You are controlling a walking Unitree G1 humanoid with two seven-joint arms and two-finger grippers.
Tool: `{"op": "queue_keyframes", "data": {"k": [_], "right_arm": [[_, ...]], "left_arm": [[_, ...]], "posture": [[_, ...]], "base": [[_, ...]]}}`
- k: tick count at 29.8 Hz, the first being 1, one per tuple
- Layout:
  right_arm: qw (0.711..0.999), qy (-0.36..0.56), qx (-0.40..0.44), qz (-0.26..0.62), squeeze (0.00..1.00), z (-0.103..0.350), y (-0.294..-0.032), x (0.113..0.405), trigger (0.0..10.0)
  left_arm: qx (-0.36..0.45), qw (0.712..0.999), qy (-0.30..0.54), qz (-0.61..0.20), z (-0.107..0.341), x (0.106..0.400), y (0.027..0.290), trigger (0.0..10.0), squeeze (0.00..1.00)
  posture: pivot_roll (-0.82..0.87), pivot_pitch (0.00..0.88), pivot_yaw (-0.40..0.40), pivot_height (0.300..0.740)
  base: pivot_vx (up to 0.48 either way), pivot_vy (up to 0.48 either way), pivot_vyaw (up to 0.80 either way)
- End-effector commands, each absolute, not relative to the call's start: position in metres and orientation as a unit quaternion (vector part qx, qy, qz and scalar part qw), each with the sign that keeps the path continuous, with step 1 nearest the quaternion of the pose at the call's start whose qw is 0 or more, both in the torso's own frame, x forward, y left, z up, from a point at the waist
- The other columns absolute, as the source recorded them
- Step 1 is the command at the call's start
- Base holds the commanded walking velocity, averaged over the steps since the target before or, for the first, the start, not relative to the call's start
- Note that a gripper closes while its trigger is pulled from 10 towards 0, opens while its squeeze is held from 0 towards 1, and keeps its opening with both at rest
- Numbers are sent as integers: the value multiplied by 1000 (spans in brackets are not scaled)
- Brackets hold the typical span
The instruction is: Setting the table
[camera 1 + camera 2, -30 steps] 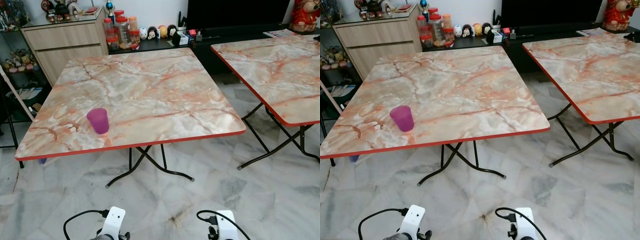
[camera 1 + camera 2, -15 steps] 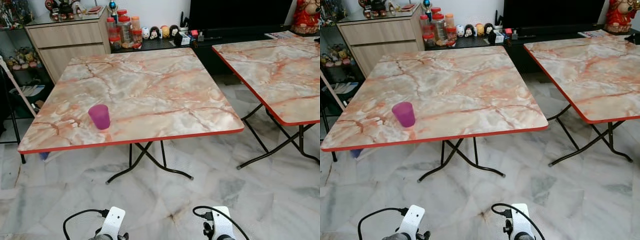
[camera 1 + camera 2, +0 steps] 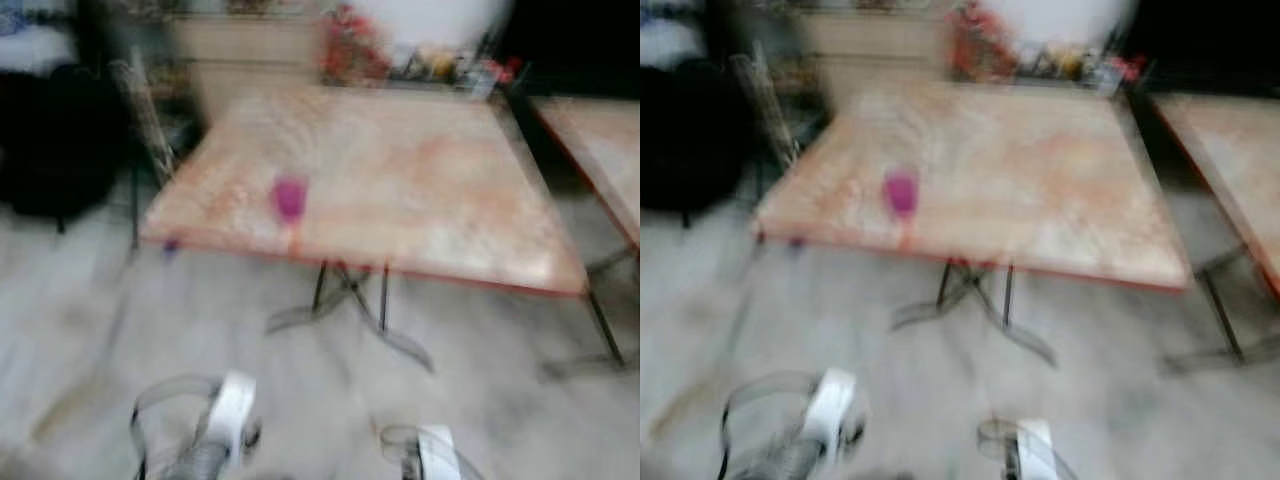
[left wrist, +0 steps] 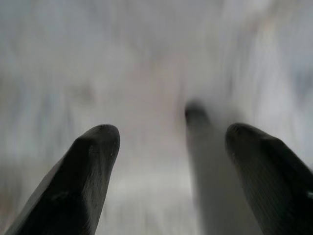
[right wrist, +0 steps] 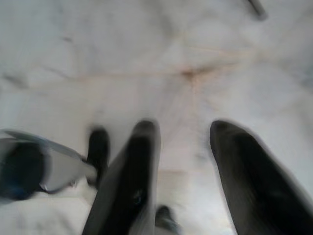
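arms hanging low, camera swinging

your two arms are hanging down by the floor [image 3: 90,330]. the left gripper [image 4: 168,142] is pointing at the pale marble floor, and its two black fingers [image 4: 90,161] are sitting wide apart with nothing between them. the right gripper [image 5: 183,147] is also pointing at the floor, and its fingers [image 5: 244,176] are apart and holding nothing.

the purple cup [image 3: 289,198] is standing on the marble table [image 3: 420,190], near the front edge on your left side. a second table [image 3: 600,150] is standing off to your right.

you are seeing everything blurry now, while half a second ago it was sharp. the whole picture has slid over to the right, so the camera is turning. the cup is sitting on the same spot of the table as before.
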State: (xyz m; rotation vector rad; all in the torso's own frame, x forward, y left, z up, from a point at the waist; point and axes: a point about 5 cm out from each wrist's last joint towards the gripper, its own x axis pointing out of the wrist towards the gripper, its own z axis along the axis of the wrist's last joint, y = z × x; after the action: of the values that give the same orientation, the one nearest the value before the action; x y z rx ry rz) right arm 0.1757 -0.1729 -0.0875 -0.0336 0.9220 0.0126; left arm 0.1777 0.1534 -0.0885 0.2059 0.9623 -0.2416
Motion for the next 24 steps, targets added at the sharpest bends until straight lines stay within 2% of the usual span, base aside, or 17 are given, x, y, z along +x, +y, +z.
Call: {"op": "queue_keyframes", "data": {"k": [1,10,24], "right_arm": [[900,436,-3,9,0,-86,-163,181,10000],[904,428,7,1,0,-84,-162,183,10000],[906,424,4,1,0,-83,-165,186,10000]], "left_arm": [[128,875,452,-118,-81,194,164,10000,0],[134,873,452,-126,-81,194,164,10000,0],[121,875,453,-123,-81,194,160,10000,0]], "posture": [[70,0,68,740],[60,0,80,740],[54,0,63,740]], "base": [[270,281,0],[269,278,0],[0,0,0]]}}
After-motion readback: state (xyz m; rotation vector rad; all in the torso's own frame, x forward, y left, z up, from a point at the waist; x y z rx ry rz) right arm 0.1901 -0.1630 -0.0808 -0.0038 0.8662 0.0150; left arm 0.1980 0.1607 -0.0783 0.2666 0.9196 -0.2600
